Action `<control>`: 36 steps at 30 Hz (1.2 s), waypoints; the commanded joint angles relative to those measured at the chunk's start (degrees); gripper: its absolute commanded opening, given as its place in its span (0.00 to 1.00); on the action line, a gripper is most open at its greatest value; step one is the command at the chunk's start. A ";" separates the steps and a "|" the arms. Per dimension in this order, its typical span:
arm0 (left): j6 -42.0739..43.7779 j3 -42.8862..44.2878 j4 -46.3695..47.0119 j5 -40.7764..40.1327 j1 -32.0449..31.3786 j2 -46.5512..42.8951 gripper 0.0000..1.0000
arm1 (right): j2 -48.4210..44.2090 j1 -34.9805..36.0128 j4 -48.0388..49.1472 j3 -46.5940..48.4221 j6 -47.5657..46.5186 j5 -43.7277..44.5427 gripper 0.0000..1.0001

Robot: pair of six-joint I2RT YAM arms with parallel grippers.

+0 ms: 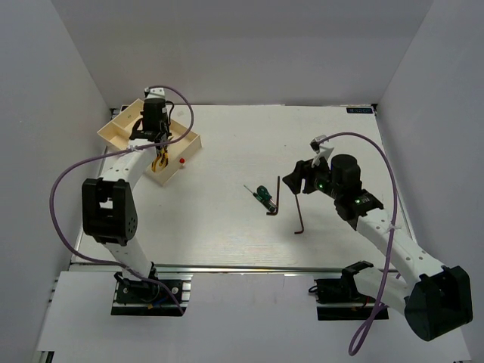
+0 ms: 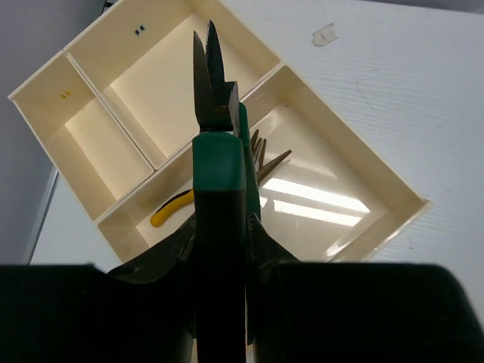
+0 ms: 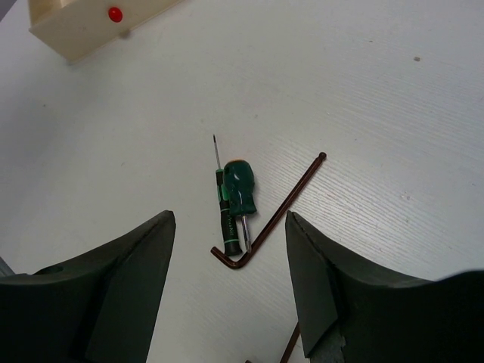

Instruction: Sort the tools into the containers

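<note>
White surface point(image 1: 227, 234) has the cream tray point(image 2: 151, 68) at the far left, tools mid-right. I see the left gripper point(image 2: 221, 257) over the tray, jaws clamped on the green-handled pliers point(image 2: 219, 162). They're held off the tray floor, nose pointing away from the wrist, above the divider at the long compartment's edge. Right gripper point(image 3: 227, 287) hovers above the loose tools mid-surface, jaws apart, touching nothing. Yellow-handled pliers point(image 2: 170, 210) lie in the tray's long near compartment; the other two compartments I see hold no tools. One hex key point(image 3: 280, 208) lies flat on the surface between the right jaws in the wrist view, its short bend touching the driver handles. Second hex key point(image 1: 298, 215) lies just to its right, apart from it. Green-handled screwdriver point(image 3: 240, 187) lies flat beside the first key, with a thinner driver point(image 3: 227, 219) touching alongside. Red knob point(image 3: 115, 13) sits at the tray's outer wall, can't tell if it's touching.
</note>
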 commanded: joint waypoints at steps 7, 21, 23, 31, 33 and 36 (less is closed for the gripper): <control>7.92 -4.27 10.54 -11.38 -0.03 0.18 0.00 | -0.93 0.20 1.97 -2.35 0.24 -0.54 0.66; 9.60 -3.58 7.21 -11.03 -1.17 8.26 0.20 | -0.75 0.20 2.15 -3.41 0.15 -0.63 0.67; 8.99 -2.35 5.63 -11.38 -1.17 8.44 0.26 | -0.93 0.29 2.06 -3.41 0.15 -0.72 0.67; 7.23 -1.29 3.87 -8.83 -1.70 4.58 0.77 | -0.75 0.29 2.33 -3.58 0.15 -0.98 0.67; 5.13 -0.94 3.08 -7.43 -1.70 3.18 0.82 | -1.02 0.20 2.06 -3.49 0.06 -0.89 0.67; 3.89 -0.32 1.94 -4.01 -1.70 1.68 0.85 | -1.37 0.20 1.98 -3.76 0.24 -0.81 0.67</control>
